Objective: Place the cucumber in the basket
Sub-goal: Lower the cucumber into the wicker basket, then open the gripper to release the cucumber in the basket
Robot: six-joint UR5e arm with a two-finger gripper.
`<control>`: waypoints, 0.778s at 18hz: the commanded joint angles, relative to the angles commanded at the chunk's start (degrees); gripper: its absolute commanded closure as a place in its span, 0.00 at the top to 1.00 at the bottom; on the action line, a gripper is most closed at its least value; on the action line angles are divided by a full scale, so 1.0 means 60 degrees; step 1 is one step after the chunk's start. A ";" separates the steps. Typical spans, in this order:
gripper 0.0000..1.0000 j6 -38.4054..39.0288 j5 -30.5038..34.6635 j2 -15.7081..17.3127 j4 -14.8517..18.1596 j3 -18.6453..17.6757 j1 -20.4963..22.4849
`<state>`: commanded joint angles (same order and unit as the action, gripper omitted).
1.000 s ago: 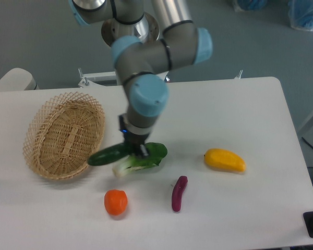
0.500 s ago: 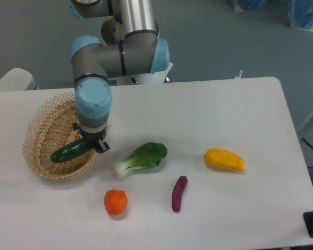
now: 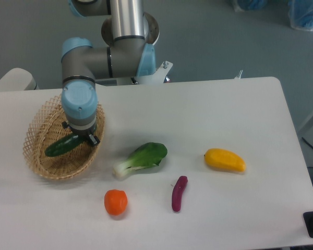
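Over the wicker basket (image 3: 41,156), the gripper (image 3: 86,138) is closed on one end of the cucumber (image 3: 63,146), which slants down-left from it; bok choy (image 3: 141,159) lies to its right on the worktop (image 3: 224,104).

The gripper (image 3: 85,138) sits under the arm's wrist, but its jaws can be made out. The wrist covers the right end of the cucumber (image 3: 61,146) and part of the basket (image 3: 40,136). The arm's base runs off the top edge.
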<state>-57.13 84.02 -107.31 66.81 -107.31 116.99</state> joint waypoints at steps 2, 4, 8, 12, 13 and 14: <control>1.00 0.0029 0.0015 0.0014 -0.0090 -0.0103 -0.0030; 1.00 0.0088 0.0044 0.0058 -0.0221 -0.0118 -0.0030; 1.00 0.0161 0.0044 0.0161 -0.0427 0.0013 -0.0015; 1.00 0.0044 0.0044 0.0146 -0.0412 0.0423 0.0510; 1.00 0.0015 0.0030 0.0146 -0.0398 0.0584 0.0715; 1.00 0.0000 0.0044 0.0146 -0.0427 0.0730 0.0877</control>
<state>-57.13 84.29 -106.44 64.25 -102.93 122.25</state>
